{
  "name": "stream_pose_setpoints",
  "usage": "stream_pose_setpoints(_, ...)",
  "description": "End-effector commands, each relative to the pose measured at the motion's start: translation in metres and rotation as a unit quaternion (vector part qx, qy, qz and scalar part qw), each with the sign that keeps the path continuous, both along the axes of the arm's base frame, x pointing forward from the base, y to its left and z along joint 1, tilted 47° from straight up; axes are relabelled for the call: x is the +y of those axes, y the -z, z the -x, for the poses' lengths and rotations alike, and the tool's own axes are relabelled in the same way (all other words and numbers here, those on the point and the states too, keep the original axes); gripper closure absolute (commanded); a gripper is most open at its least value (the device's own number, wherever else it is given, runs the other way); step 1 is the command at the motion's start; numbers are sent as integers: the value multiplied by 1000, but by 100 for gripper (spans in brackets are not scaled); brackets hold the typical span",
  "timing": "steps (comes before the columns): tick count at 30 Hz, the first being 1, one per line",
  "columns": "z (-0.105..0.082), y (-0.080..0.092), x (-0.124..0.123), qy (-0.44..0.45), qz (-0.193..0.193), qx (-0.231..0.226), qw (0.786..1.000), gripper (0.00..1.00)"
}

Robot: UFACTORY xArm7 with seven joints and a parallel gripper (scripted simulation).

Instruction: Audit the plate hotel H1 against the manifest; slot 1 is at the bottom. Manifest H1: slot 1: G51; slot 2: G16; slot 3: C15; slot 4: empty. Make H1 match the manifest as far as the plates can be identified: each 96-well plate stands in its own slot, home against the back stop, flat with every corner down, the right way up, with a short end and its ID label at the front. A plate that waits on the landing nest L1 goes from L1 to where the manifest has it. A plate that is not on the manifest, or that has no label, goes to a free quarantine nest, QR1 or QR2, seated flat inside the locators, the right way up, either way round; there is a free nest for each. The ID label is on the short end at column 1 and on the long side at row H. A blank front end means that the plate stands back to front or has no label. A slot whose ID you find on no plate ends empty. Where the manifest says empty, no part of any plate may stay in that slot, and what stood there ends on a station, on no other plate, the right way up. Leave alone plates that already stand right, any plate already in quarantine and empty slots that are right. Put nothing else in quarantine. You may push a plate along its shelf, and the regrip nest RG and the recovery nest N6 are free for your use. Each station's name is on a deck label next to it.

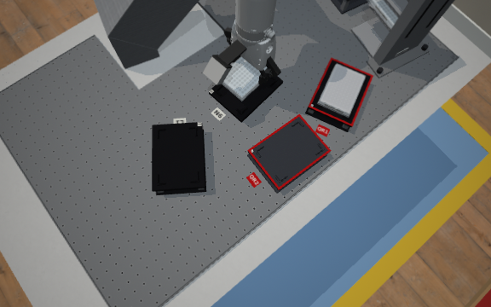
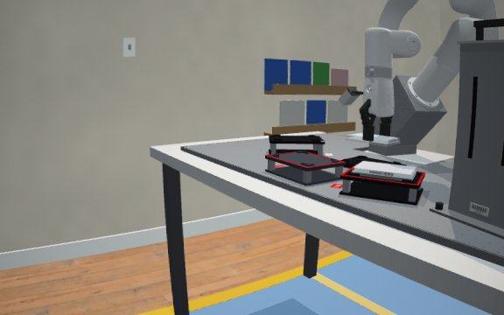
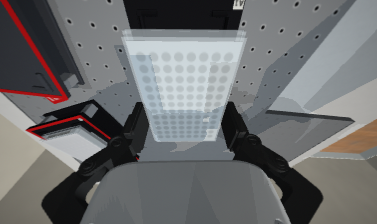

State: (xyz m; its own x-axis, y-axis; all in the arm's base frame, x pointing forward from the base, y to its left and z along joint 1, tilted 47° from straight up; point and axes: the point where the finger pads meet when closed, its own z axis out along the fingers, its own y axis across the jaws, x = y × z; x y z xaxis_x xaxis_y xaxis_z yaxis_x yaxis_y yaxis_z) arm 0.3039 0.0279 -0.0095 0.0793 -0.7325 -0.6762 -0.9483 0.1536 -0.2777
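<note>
My gripper (image 3: 185, 111) (image 1: 251, 70) (image 2: 372, 131) is shut on a clear 96-well plate (image 3: 184, 90) (image 1: 241, 79) (image 2: 387, 140), gripping its two long sides near one short end. It holds the plate level, wells up, just above the black N6 nest (image 1: 247, 111) (image 3: 179, 12). I see no label on the plate from these views. A second plate (image 1: 343, 89) (image 2: 385, 170) (image 3: 71, 141) lies flat in the red-framed QR1 nest (image 1: 366, 93). The red-framed QR2 nest (image 1: 272, 176) (image 2: 304, 161) holds nothing. The hotel H1 (image 2: 493, 131) stands at the right; its slots are hidden.
A bare black nest (image 1: 178, 158) (image 2: 296, 140) stands left of QR2, with a small deck label (image 1: 179, 121) behind it. The N6 deck label (image 1: 217, 113) lies beside its nest. The arm's base block (image 1: 143, 30) is at the back.
</note>
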Motion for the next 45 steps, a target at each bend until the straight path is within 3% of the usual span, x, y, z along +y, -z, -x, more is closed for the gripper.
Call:
stream_pose_setpoints(1, 0, -1, -2, 1, 1, 0, 1000, 100)
stream_pose_setpoints(9, 0, -1, -2, 1, 1, 0, 1000, 100)
stream_pose_setpoints(16, 5, -13, -13, 1, 1, 0, 1000, 100)
stream_pose_setpoints(45, 33, -74, -73, 1, 1, 0, 1000, 100)
